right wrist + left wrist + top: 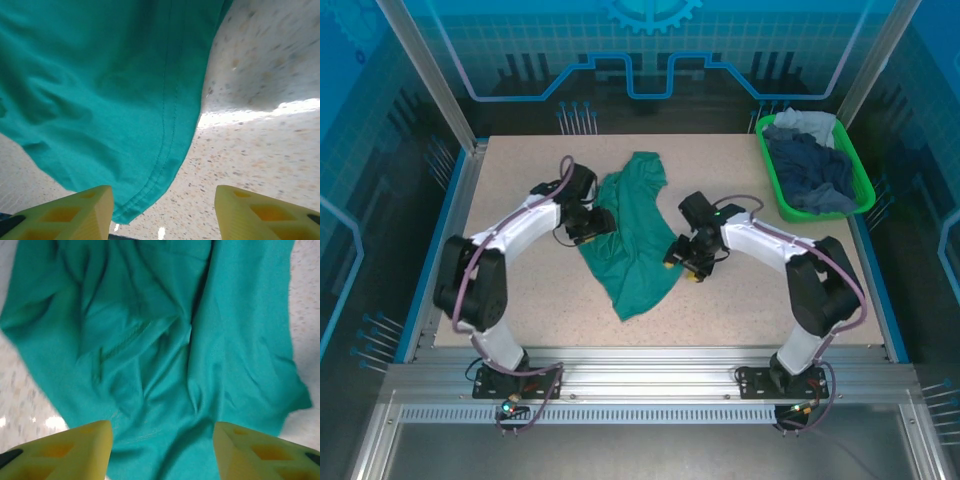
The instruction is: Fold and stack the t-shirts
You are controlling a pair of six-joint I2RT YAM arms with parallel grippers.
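- Left claw [162,440] is standing released, fingers spread, hovering over the wrinkled middle of the teal shirt [200,340].
- Right claw [164,205] is also gaping, gripping nothing; the shirt's stitched hem is lying just beside one finger.
- The teal shirt is lying crumpled mid-way across the bench [750,310], between the two claws.
- Navy shirt [815,165] and pale shirt [805,122] are sitting heaped in the green basket [769,165], at the far right corner.

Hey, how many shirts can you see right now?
3 at least: a teal shirt crumpled on the table, plus a navy shirt and a pale grey-blue shirt heaped in the basket. More may be buried in that heap.
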